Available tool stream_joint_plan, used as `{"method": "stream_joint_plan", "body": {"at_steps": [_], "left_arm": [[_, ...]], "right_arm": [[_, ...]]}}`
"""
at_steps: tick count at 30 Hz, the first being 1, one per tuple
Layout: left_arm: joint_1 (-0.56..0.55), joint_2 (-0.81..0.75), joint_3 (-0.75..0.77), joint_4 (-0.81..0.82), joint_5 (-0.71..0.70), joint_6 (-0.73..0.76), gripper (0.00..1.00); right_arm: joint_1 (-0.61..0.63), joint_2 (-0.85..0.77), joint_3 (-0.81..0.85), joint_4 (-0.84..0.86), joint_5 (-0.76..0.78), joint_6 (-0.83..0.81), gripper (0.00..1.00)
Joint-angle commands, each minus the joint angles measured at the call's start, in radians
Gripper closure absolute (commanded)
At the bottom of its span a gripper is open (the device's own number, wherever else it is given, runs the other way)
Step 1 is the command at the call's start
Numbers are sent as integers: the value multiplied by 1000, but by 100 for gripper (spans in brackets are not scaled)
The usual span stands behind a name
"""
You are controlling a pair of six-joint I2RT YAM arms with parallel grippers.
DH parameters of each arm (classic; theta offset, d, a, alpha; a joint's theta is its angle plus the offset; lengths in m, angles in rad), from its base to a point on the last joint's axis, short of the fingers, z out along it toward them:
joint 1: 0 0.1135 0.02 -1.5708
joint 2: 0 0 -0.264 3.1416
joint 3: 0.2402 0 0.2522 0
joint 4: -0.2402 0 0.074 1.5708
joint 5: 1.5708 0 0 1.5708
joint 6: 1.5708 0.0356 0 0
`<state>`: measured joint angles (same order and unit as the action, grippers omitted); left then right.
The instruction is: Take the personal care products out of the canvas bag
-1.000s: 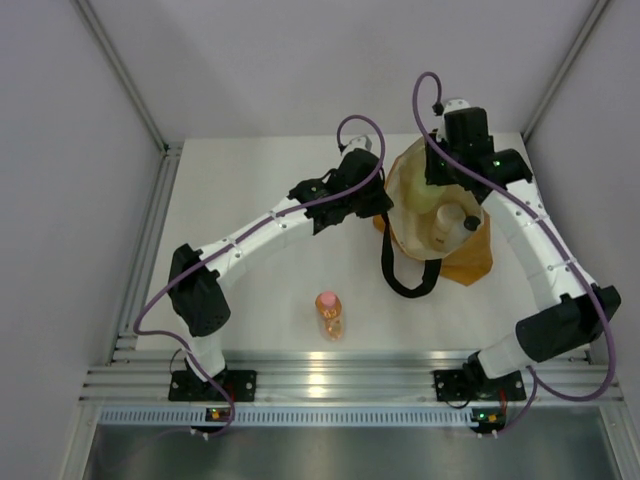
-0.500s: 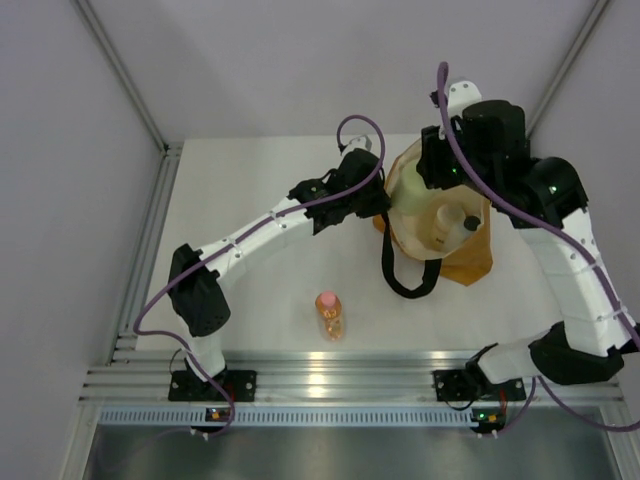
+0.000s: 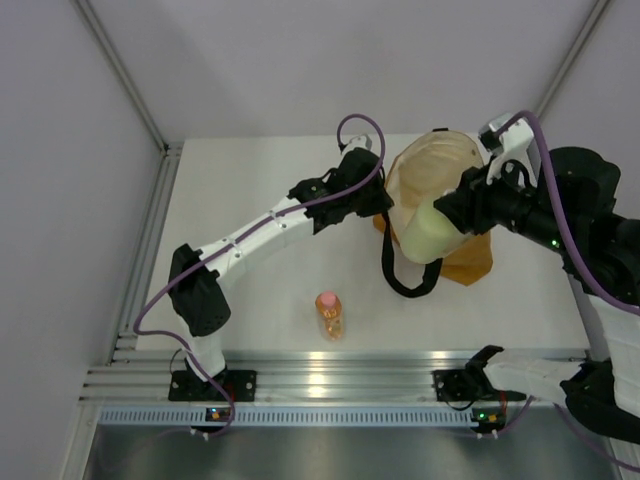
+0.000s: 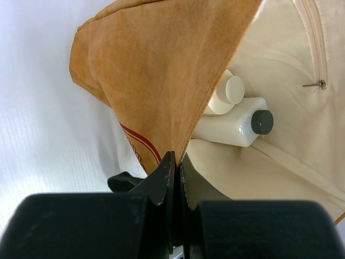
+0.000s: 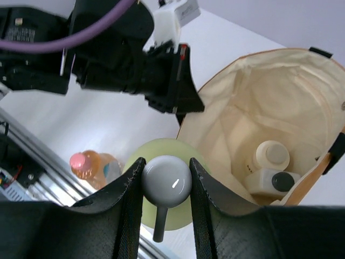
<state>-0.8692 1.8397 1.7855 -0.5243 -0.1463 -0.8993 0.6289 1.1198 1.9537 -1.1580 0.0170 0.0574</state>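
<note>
1. At the upper right of the top view, the canvas bag lay on the white worktop. Its mouth was open, showing the cream lining, and a black loop handle trailed toward the bottom of the frame.
2. The left claw sat at the bag's left rim. In the left wrist view its fingers were pressed together on a fold of the tan cloth, pinching the rim and holding it up.
3. The right claw was clamped on the white cap of the yellow-green bottle, one finger on each side of the cap.
4. In the top view that bottle showed at the lower left of the bag's mouth, overlapping its rim, with the right claw just to its right. From the pictures I could not tell how far above the bag it hung.
5. Inside the bag, low in the lining, the squat cream bottle and the clear-white bottle lay touching each other. The left wrist view showed the same pair, the cream one above the clear-white one, whose black cap pointed right.
6. The orange bottle with its pink cap lay alone on the worktop at the lower centre of the top view, well apart from the bag.
</note>
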Motion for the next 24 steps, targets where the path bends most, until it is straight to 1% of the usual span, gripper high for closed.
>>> {"method": "stream_joint_plan", "body": {"at_steps": [1, 3, 4, 6, 7, 8, 12, 17, 18, 24], "left_arm": [[-2, -2, 54, 23, 2, 5, 100], [-2, 1, 63, 23, 2, 8, 100], [-2, 4, 68, 23, 2, 10, 100], [-2, 10, 75, 23, 7, 11, 100], [-2, 13, 80, 23, 7, 11, 100], [-2, 16, 81, 23, 8, 13, 100], [-1, 21, 91, 23, 13, 22, 100], [1, 26, 97, 23, 17, 26, 100], [1, 29, 97, 23, 17, 28, 100], [2, 36, 100, 23, 19, 30, 100]], "right_arm": [[25, -86, -79, 188, -96, -42, 100], [28, -118, -119, 213, -150, -50, 100], [29, -127, -163, 225, -199, -82, 100], [43, -156, -212, 274, -253, -106, 100], [52, -170, -270, 297, -271, -111, 100], [69, -185, -300, 348, -288, -119, 100], [91, -265, -479, 470, -290, -126, 100], [138, -272, -601, 566, -328, -142, 100], [149, -275, -648, 614, -328, -149, 100], [230, -261, -815, 779, -310, -208, 100]]}}
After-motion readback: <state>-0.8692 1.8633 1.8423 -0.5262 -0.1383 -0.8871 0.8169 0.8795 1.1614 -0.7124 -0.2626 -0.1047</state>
